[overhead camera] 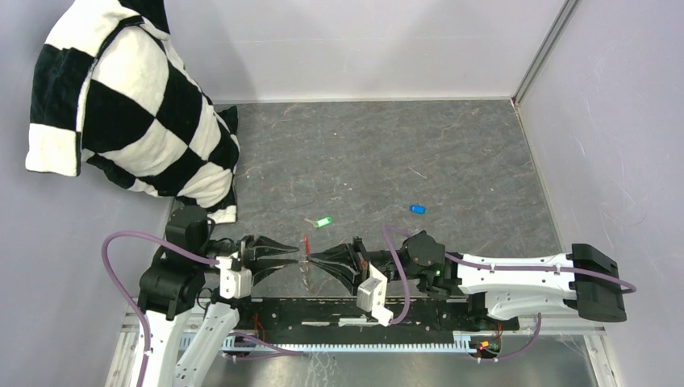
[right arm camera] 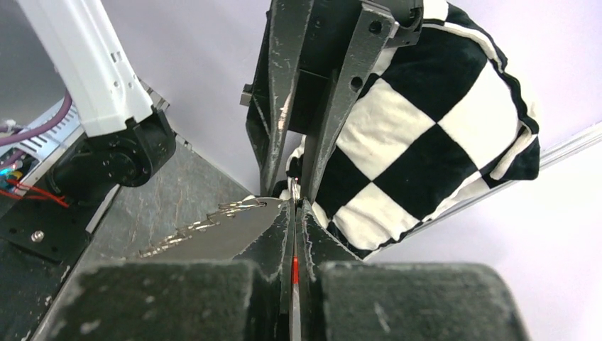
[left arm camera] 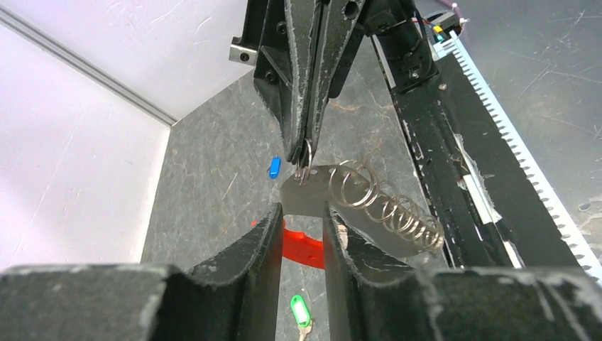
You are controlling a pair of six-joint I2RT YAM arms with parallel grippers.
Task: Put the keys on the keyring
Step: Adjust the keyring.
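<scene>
The keyring hangs between my two grippers near the table's front edge. Its red tag (overhead camera: 305,242) shows in the top view and under my left fingers (left arm camera: 305,247). My right gripper (right arm camera: 294,202) is shut on the keyring's thin ring (left arm camera: 309,153), with a red sliver between its pads. The grey chain-like strap (left arm camera: 369,206) trails off to the side. My left gripper (left arm camera: 304,209) faces it tip to tip, jaws a narrow gap apart, at the strap's end. The green key (overhead camera: 323,222) and the blue key (overhead camera: 417,209) lie on the table beyond.
A black-and-white checked pillow (overhead camera: 137,105) leans in the back left corner. Pale walls close the table at the back and on both sides. The black mounting rail (overhead camera: 323,310) runs along the near edge under both arms.
</scene>
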